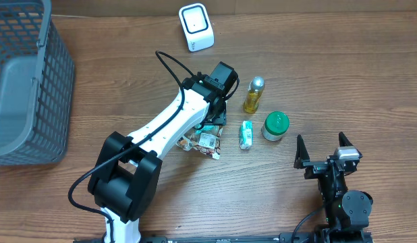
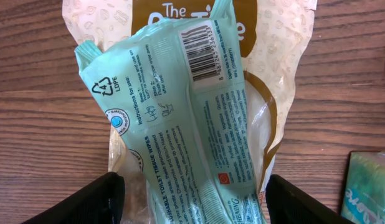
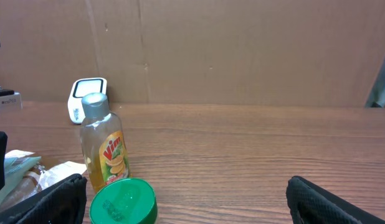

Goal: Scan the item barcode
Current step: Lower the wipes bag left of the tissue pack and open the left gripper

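Mint-green side up, barcode showing: straddling the wipes near the middle of the desk with the left claw, jaws wide, probably to present that code to the scanner at the far edge. Cannot tell whether clamped or merely flanked. Resting the right claw open and empty by the front edge.

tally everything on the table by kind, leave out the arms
soft packs: 3 (teal wipes pack, white and brown plastic bag, small green and white packet)
bottles: 1 (clear bottle of yellow liquid)
tubs: 1 (round green-lidded tub)
scanners: 1 (white barcode scanner)
baskets: 1 (grey mesh basket)
total: 7
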`<action>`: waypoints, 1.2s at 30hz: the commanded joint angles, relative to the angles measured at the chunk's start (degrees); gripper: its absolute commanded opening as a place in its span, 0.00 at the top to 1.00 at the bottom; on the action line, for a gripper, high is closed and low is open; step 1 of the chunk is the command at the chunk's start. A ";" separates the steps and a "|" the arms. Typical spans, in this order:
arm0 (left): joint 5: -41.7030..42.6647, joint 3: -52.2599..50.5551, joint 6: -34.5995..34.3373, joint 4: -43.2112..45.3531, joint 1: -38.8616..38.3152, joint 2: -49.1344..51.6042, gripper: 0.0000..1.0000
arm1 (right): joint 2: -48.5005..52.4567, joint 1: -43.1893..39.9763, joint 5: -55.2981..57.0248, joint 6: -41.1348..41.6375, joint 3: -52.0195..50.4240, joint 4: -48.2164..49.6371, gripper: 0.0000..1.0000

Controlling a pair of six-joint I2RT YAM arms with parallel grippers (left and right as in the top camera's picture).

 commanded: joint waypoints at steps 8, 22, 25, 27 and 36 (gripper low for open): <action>-0.63 -0.33 -1.16 -0.11 0.35 -0.72 0.26 | -0.33 0.31 -0.13 -0.20 -0.61 0.42 0.00; -0.61 -5.11 -1.09 4.35 1.97 -0.72 0.51 | -0.33 0.31 -0.13 -0.20 -0.61 0.42 0.00; -0.61 -4.46 1.55 4.33 3.04 -0.90 0.50 | -0.33 0.31 -0.13 -0.20 -0.61 0.42 0.00; -0.61 -3.37 4.04 3.76 3.78 -1.25 0.49 | -0.33 0.31 -0.13 -0.20 -0.61 0.42 0.00; -0.61 0.59 9.79 -1.11 5.01 -1.40 0.59 | -0.33 0.31 -0.13 -0.20 -0.61 0.39 0.00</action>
